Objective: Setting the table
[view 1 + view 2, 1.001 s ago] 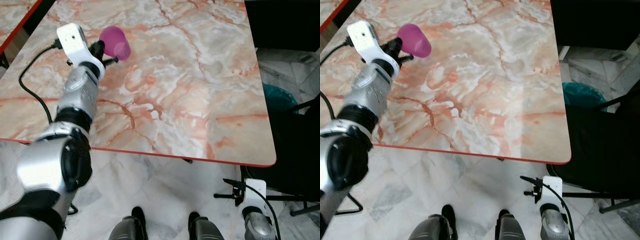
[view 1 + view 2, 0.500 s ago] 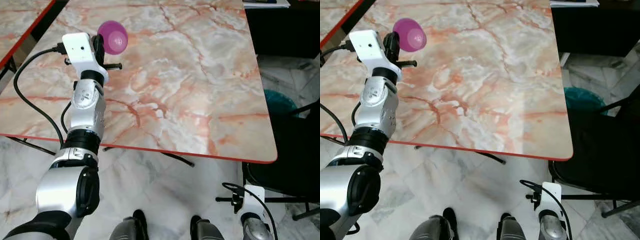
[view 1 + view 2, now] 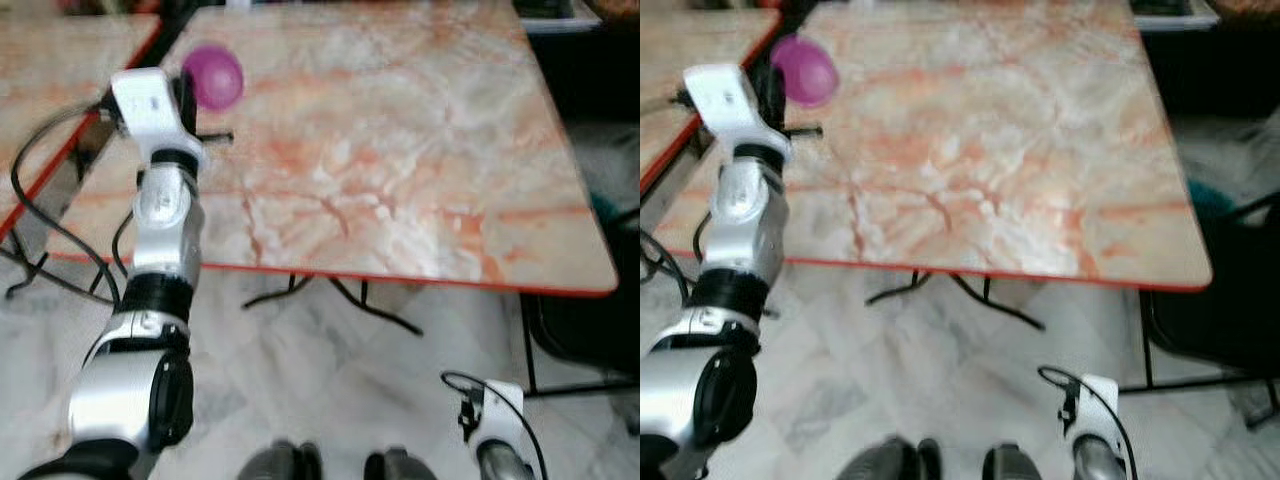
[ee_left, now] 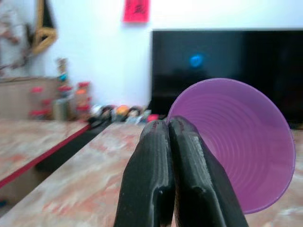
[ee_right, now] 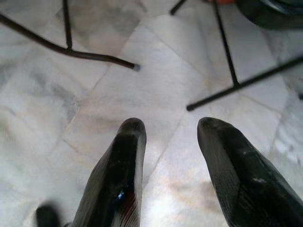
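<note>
Left fingers (image 4: 170,137) still clamped on purple cup (image 4: 236,142), right fingers (image 5: 218,161) apart, camera pulled back.

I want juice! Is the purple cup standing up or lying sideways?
Sideways. The left end effector pinches the purple cup by its rim, and its open mouth faces the wrist camera. It looks empty.

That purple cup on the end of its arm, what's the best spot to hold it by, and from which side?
By the rim wall, much as the left gripper has it now: the purple cup is thin and cone-shaped, so the shut fingers pinch one side of its lip, coming in from the open mouth. The marble table lies below.
</note>
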Robot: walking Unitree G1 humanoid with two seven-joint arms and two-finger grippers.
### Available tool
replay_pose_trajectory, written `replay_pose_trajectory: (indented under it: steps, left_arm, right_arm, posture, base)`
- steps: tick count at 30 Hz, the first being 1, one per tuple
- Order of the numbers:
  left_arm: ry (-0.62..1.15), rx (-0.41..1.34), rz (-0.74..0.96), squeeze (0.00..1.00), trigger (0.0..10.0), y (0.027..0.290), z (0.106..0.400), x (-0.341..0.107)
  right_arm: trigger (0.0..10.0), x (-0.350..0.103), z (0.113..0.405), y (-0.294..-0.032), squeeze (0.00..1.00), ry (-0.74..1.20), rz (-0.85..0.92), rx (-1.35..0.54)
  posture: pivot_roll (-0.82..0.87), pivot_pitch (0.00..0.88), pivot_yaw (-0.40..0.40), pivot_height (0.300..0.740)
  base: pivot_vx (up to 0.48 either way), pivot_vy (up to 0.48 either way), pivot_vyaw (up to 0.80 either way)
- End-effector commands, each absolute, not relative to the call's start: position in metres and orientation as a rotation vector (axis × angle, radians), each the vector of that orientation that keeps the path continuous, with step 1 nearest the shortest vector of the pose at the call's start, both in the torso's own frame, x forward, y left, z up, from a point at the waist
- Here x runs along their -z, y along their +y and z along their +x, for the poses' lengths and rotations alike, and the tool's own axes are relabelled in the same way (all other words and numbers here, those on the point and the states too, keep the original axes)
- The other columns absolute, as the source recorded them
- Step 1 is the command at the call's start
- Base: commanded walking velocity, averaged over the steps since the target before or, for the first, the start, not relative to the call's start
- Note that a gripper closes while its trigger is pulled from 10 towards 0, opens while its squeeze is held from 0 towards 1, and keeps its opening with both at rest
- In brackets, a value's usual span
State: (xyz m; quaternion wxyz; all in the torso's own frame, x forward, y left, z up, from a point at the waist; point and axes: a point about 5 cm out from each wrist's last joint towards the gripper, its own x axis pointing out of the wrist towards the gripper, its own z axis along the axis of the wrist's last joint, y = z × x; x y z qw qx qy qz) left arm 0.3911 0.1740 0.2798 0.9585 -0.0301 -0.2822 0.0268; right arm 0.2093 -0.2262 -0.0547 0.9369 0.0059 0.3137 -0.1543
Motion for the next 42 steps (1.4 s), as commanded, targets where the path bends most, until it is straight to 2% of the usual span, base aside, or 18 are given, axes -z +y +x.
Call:
replay_pose_trajectory:
  steps: [1, 14, 23, 32, 42]
  left_arm:
    - [-0.576, -0.062, -0.03, 0.0, 10.0, 0.177, 0.39, -0.282]
    - [-0.523, -0.049, -0.003, 0.0, 10.0, 0.176, 0.388, -0.268]
    - [-0.509, -0.069, 0.023, 0.0, 10.0, 0.183, 0.384, -0.264]
    - [-0.479, -0.127, 0.042, 0.0, 10.0, 0.205, 0.38, -0.258]
    - [-0.434, -0.126, 0.055, 0.0, 10.0, 0.208, 0.379, -0.242]
  right_arm:
    - [10.0, 0.061, 0.202, -0.22, 0.0, 0.674, 0.028, 0.313]
    - [10.0, 0.061, 0.206, -0.212, 0.0, 0.674, 0.034, 0.299]
    - [10.0, 0.059, 0.209, -0.211, 0.0, 0.663, 0.037, 0.302]
    - [10.0, 0.06, 0.209, -0.209, 0.0, 0.675, 0.042, 0.292]
    - [10.0, 0.063, 0.206, -0.207, 0.0, 0.689, 0.047, 0.289]
  posture:
    - [-0.18, 0.134, 0.078, 0.74]
    - [-0.17, 0.13, 0.089, 0.74]
    - [-0.16, 0.158, 0.086, 0.74]
    - [-0.12, 0.195, 0.078, 0.74]
    - [-0.12, 0.203, 0.08, 0.74]
  base:
    - [0.0, 0.48, 0.0]
    - [0.0, 0.48, 0.0]
    - [0.0, 0.48, 0.0]
    - [0.0, 0.48, 0.0]
    - [0.0, 0.48, 0.0]
